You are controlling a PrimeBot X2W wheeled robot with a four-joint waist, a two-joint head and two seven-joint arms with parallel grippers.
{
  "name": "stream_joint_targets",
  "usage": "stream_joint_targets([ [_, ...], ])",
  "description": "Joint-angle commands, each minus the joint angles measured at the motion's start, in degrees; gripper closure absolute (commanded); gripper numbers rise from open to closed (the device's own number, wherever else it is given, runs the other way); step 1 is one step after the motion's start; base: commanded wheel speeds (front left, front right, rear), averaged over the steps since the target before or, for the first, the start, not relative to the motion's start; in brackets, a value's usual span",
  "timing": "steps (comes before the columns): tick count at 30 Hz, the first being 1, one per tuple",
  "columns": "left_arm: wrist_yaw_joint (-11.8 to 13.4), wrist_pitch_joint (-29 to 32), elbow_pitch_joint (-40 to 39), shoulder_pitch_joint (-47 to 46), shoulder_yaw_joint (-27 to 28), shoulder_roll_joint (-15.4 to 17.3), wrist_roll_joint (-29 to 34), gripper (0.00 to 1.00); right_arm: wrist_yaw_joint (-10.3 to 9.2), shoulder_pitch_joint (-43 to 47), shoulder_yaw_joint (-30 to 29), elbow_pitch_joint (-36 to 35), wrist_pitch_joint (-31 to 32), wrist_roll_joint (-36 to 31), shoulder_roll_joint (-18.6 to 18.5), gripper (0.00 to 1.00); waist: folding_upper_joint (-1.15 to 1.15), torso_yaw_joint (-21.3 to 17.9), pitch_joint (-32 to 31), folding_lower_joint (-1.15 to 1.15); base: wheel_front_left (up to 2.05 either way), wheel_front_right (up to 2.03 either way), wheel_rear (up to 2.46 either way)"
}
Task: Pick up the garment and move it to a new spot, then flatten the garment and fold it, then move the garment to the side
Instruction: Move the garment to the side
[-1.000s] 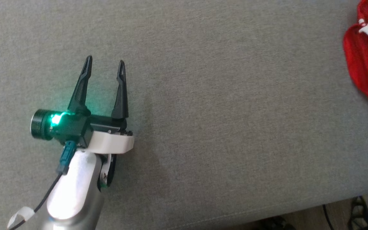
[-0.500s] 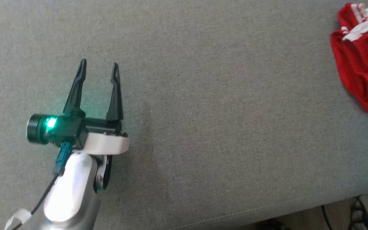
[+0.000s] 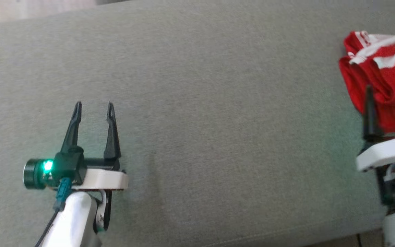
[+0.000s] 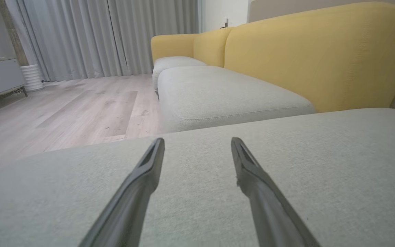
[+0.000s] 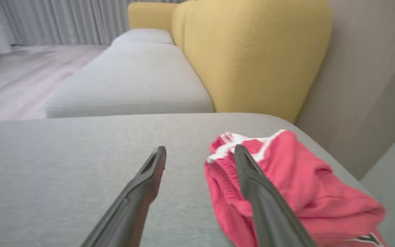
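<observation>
Light, limp and crumpled, the red garment [image 5: 286, 181] should suit a pinch on its raised white-striped fold by the right gripper [image 5: 200, 150], spread empty like the left gripper [image 3: 94, 105].

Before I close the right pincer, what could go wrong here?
The red garment lies bunched, so the open right pincer may catch just one fold and lift it twisted. It sits near the right edge of the grey cushion, so a nudge could push it off. The left pincer, open, hovers far across the cushion, too far to help.
</observation>
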Motion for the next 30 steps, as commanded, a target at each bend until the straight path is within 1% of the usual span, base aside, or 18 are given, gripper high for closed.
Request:
stream_joint_targets([
  [1,0.31,0.12,-1.43,-0.40,1.93,1.32,-0.14,0.00,-0.04,-0.73,1.50,-2.99,0.15,0.50,-0.20,0.00,0.00,1.61,-1.27,0.01,0.00,0.00,0.00],
  [6,1.36,1.21,-1.02,0.69,2.84,1.95,-0.73,0.00,-0.04,1.23,5.71,-7.00,-0.06,2.53,2.23,0.00,0.00,5.00,-2.91,0.01,0.00,0.00,0.00],
  [10,2.19,1.84,-1.50,2.33,3.97,2.59,-1.59,0.00,-0.04,1.86,9.09,-8.28,-0.61,3.02,2.80,0.00,0.00,7.01,-3.90,0.01,0.00,0.00,0.00],
  [13,2.63,2.19,-1.93,3.78,4.49,3.16,-1.97,0.00,-0.04,2.81,10.14,-8.86,-0.75,3.02,3.04,0.00,0.00,7.85,-4.75,0.01,0.00,0.00,0.00],
  [21,3.08,3.50,-3.25,7.65,4.15,3.47,-2.72,0.00,-0.04,7.51,10.94,-10.18,-0.96,3.26,3.33,0.00,0.00,7.55,-7.61,0.01,0.00,0.00,0.00],
  [30,3.36,5.14,-3.89,11.21,3.78,4.27,-3.39,0.00,-0.04,12.49,12.11,-10.41,-1.14,5.02,3.37,0.00,0.00,6.79,-10.62,0.01,0.00,0.00,0.00],
])
